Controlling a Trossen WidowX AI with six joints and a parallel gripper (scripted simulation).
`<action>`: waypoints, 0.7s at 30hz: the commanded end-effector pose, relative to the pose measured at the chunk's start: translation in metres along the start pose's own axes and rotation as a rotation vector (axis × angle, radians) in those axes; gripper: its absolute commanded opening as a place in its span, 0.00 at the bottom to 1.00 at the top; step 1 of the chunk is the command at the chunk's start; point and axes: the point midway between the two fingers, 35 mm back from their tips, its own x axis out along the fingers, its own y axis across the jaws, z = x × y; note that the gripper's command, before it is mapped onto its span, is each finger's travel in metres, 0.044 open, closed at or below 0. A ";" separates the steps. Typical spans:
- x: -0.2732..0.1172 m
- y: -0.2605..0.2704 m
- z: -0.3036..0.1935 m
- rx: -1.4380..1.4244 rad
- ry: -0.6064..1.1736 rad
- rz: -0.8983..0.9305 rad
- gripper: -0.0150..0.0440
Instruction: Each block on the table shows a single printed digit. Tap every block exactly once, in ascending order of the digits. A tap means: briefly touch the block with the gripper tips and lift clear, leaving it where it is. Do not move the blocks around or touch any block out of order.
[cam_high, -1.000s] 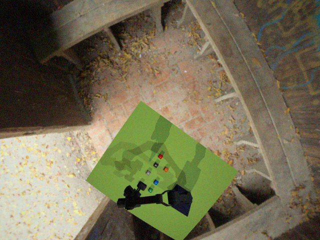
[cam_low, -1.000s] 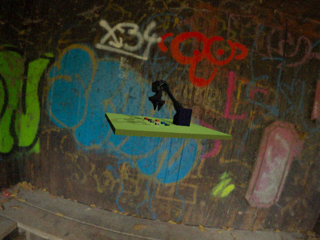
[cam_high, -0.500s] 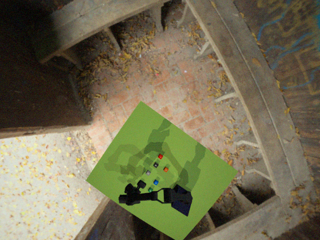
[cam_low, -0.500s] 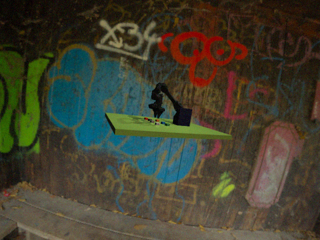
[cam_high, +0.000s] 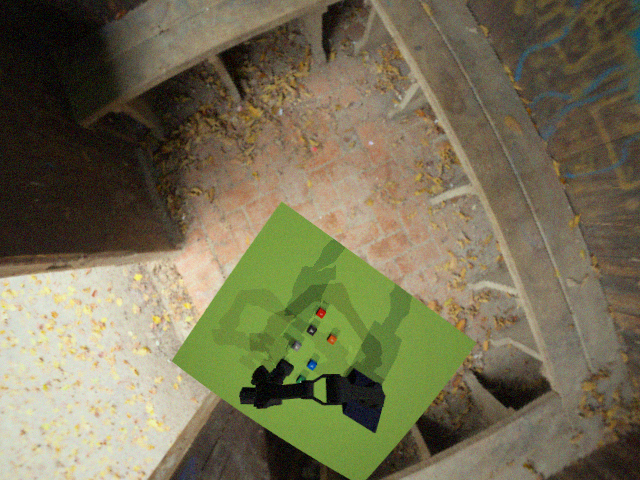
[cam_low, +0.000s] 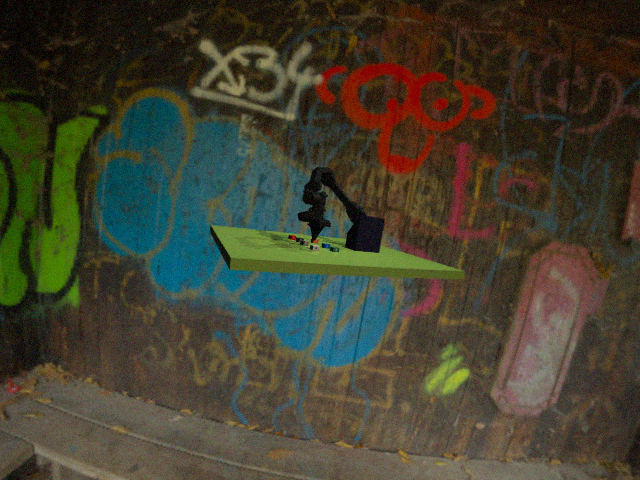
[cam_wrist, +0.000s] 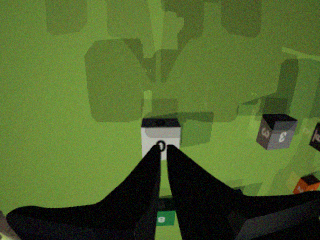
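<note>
Under the claw (cam_wrist: 163, 150) lies a flat green table (cam_high: 403, 413), mottled with darker shadow patches. It sits over a brick floor (cam_high: 330, 170) strewn with leaves and has a graffiti wall (cam_low: 155, 170) behind it. The claw's fingers are together with nothing between them. Their tips overlap the near face of the white block (cam_wrist: 160, 135), which has a dark top edge and a printed 0; contact is unclear. A grey block (cam_wrist: 275, 131) sits off to the claw's right, an orange one (cam_wrist: 308, 183) is further right, and a green one (cam_wrist: 166, 216) is beneath the fingers.
</note>
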 end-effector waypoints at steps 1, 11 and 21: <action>0.002 0.000 0.001 -0.002 -0.003 -0.002 0.29; 0.018 0.000 0.001 -0.002 -0.003 -0.003 0.29; 0.030 -0.001 0.001 -0.002 -0.003 -0.004 0.29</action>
